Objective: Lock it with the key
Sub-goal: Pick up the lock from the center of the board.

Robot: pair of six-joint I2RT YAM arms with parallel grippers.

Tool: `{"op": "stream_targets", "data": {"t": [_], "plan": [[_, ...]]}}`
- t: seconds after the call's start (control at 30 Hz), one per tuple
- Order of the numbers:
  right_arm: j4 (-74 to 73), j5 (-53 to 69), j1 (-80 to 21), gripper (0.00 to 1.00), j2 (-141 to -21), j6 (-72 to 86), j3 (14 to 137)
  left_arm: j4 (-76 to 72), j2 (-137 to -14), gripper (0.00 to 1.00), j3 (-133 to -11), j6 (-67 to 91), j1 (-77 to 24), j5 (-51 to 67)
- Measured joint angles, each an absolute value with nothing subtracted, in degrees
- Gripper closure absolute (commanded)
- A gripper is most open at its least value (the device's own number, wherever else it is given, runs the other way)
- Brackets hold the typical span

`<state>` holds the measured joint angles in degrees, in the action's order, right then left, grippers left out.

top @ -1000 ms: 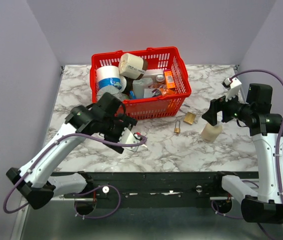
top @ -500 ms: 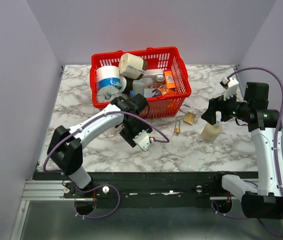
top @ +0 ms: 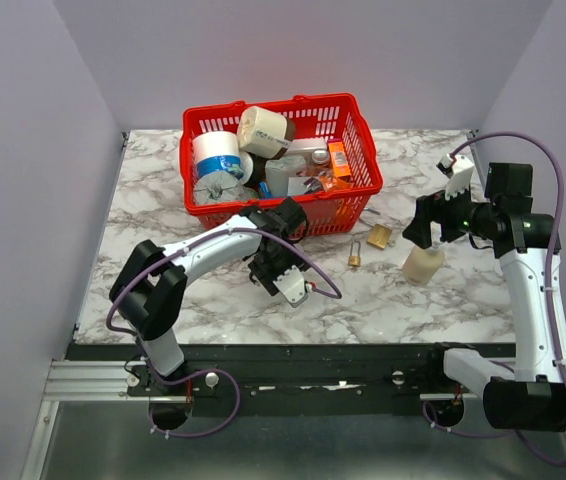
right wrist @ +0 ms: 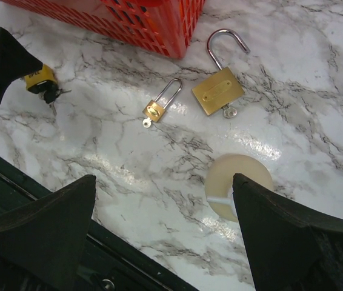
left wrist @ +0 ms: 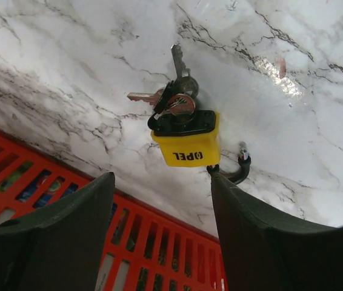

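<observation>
A yellow padlock with an open black shackle and a bunch of keys in its keyhole lies on the marble just in front of the red basket. My left gripper hovers over it, open and empty; it also shows in the top view, where the arm hides the yellow padlock. A large brass padlock with an open shackle and a small brass padlock lie to the right, each with a key in it. My right gripper is open and empty above them.
The red basket, full of rolls and packets, stands at the back middle. A cream container stands under my right gripper, by the brass padlocks. The black rail runs along the table's near edge.
My left arm has come down and moved slightly right, bringing its gripper lower just in front of the basket, over the yellow padlock. The right arm has hardly moved.
</observation>
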<state>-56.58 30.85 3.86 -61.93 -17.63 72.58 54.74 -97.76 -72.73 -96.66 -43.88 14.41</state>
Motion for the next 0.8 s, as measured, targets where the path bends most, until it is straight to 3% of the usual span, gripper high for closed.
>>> {"op": "stream_targets", "data": {"t": [0.43,0.8], "plan": [[-56.62,29.21,3.86,0.0,-61.63,-18.09,72.44,57.76,-104.71,0.25,-75.46,-97.45,-45.43,13.17],[-56.62,28.93,3.88,0.0,-61.6,-18.09,72.44,57.06,-106.59,0.31,-75.59,-95.66,-46.92,9.26]]}}
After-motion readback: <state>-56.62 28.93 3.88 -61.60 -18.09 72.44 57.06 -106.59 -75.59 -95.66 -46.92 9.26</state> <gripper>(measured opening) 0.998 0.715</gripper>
